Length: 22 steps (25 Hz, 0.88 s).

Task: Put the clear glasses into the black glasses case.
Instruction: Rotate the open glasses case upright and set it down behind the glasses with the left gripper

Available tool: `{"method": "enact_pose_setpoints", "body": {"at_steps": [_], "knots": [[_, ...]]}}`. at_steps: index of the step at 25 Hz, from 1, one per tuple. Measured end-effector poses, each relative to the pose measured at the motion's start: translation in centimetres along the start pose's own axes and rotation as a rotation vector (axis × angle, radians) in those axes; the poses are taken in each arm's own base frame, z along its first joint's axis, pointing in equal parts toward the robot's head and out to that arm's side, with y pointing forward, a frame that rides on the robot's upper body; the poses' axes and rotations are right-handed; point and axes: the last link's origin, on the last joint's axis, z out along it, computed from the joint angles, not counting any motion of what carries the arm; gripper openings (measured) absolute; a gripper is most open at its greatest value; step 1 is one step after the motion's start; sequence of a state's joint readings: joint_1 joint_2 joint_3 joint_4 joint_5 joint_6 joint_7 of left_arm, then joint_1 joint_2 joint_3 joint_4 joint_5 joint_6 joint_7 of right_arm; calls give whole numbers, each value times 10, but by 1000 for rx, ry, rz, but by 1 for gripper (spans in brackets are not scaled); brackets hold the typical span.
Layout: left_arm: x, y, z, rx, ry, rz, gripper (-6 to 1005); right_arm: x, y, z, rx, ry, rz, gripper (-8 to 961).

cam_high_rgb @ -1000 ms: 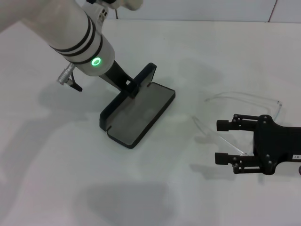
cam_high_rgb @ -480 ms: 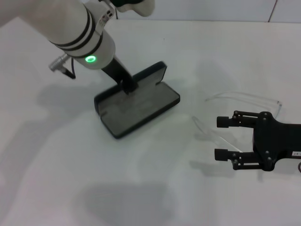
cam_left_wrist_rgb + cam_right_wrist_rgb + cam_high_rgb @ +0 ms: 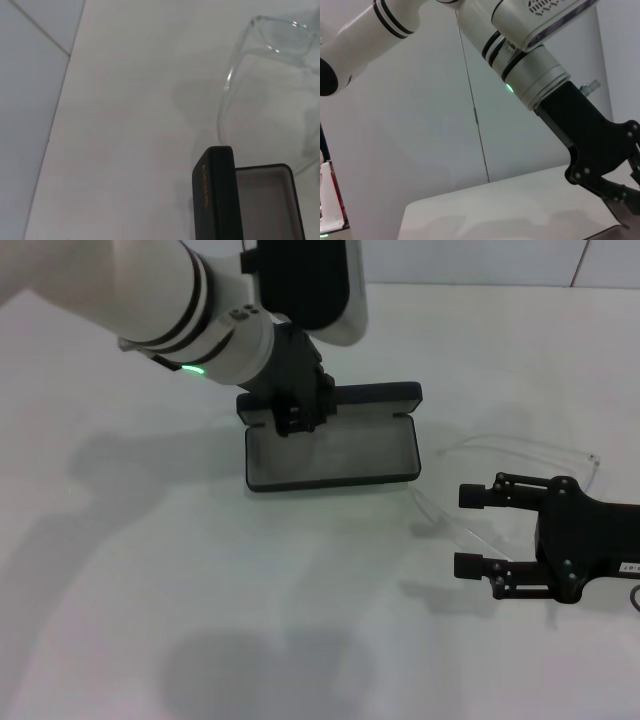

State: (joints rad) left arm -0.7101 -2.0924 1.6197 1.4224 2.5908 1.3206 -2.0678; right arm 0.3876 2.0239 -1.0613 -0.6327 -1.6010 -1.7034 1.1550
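Swinging black glasses case [image 3: 333, 445] round with left gripper [image 3: 297, 412] clamped on its lid; it's now held square above mid-desk beside clear glasses [image 3: 520, 452]. Right gripper [image 3: 478, 531] spread, empty, poised over them.

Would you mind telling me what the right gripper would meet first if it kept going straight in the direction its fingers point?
Probably not the clear glasses: the right gripper, open, points toward the robot's left, with the near temple arm lying below its fingertips. It is well above the table, so it would likely pass over. Beyond is the black glasses case.
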Motion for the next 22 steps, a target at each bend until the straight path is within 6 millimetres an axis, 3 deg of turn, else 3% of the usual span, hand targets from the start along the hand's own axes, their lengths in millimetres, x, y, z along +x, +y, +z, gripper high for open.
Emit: {"method": "enact_pose_setpoints", "body": {"at_steps": [8, 22], "knots": [[9, 3, 10, 19, 4, 137, 212, 0, 0, 0, 5, -11, 2, 750], [5, 4, 24, -5, 19, 158, 224, -2, -2, 2, 6, -9, -4, 750]]}}
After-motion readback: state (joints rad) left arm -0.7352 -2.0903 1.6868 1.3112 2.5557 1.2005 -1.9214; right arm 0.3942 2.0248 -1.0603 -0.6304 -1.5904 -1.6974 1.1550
